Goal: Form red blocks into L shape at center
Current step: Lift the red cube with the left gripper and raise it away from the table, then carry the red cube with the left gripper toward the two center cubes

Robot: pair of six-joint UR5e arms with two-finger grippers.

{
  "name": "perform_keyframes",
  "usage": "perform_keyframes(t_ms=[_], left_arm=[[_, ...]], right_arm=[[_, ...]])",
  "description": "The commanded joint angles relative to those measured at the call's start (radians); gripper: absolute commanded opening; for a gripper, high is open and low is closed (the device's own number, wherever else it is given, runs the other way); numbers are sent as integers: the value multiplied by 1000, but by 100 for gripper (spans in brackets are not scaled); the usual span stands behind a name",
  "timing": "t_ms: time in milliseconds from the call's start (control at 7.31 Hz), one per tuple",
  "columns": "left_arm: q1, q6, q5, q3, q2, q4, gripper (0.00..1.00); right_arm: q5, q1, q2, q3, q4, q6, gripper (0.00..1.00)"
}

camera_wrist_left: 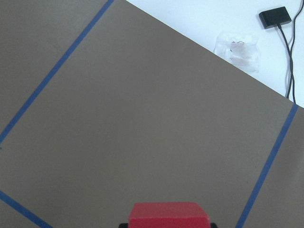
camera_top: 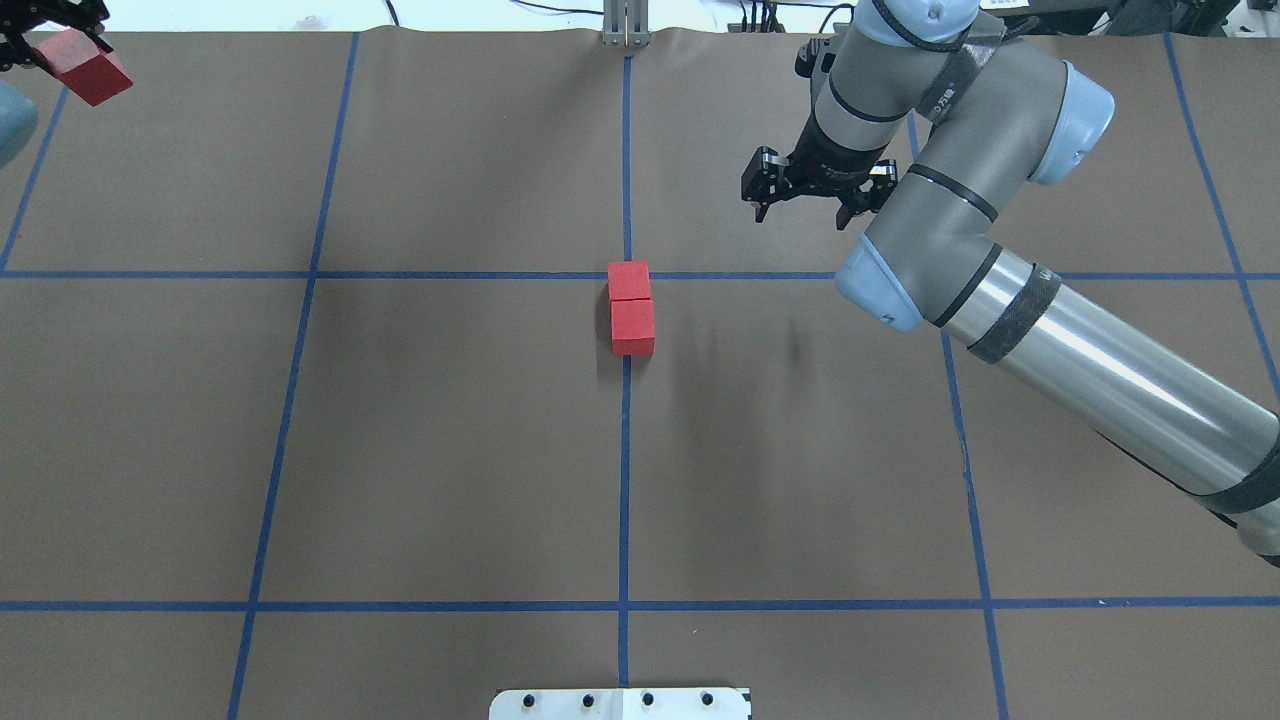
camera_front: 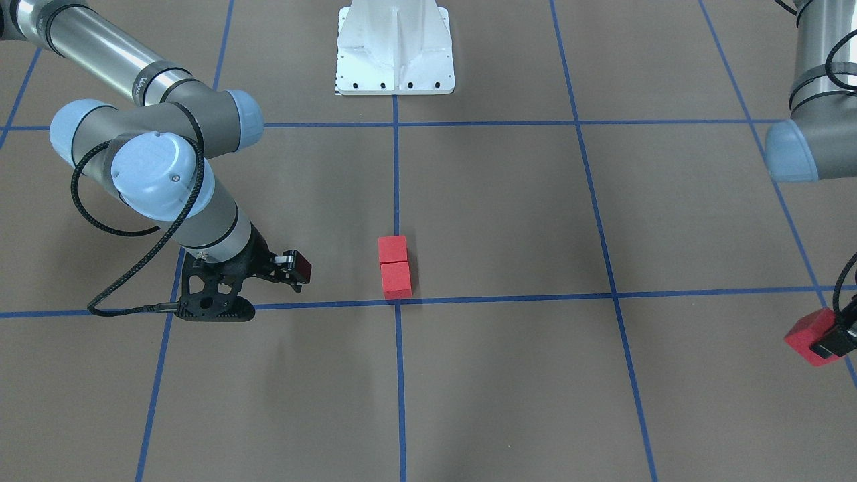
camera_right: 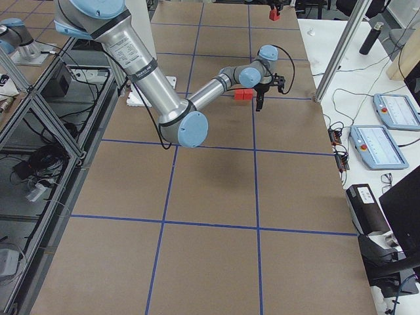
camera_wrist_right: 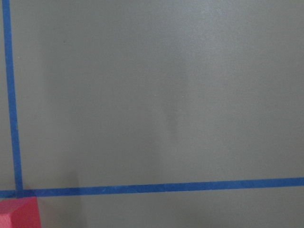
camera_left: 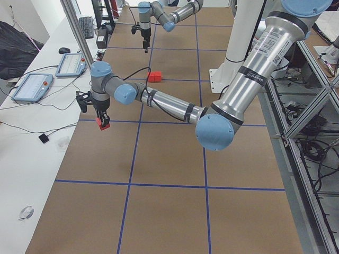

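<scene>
- We see two red cubes down at the center crossing: the first red block and the second red block, touching face to face in one straight row.
- We note the row lies on the blue tape line that runs toward the white base plate. The first red block sits right at the crossing, and the second red block is on the robot's side of it.
- We find the third red block well apart from that pair, out at the robot's left end of the brown gridded surface.
- We see the left gripper clamped on the third red block. The left wrist view shows the cube's top at its bottom edge, with surface and tape beyond it.
- We see the right gripper empty, jaws spread wide, fingers pointing down. It hangs near the pair on the robot's right, touching neither.
- In the right wrist view we get only a red corner of one of the pair, just beside a tape crossing. We cannot tell which block it is.
</scene>
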Motion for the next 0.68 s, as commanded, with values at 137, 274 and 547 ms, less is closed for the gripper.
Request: perform_keyframes(t_ms=[137, 274, 547], left_arm=[[85, -406, 2, 32, -42, -55, 0], [125, -526, 0, 29, -51, -50, 0], [236, -738, 3, 31, -128, 44, 0]], right_arm=[[1, 3, -4, 4, 4, 1, 99], [1, 3, -5, 4, 4, 1, 99], [1, 18, -7, 4, 20, -1, 99]])
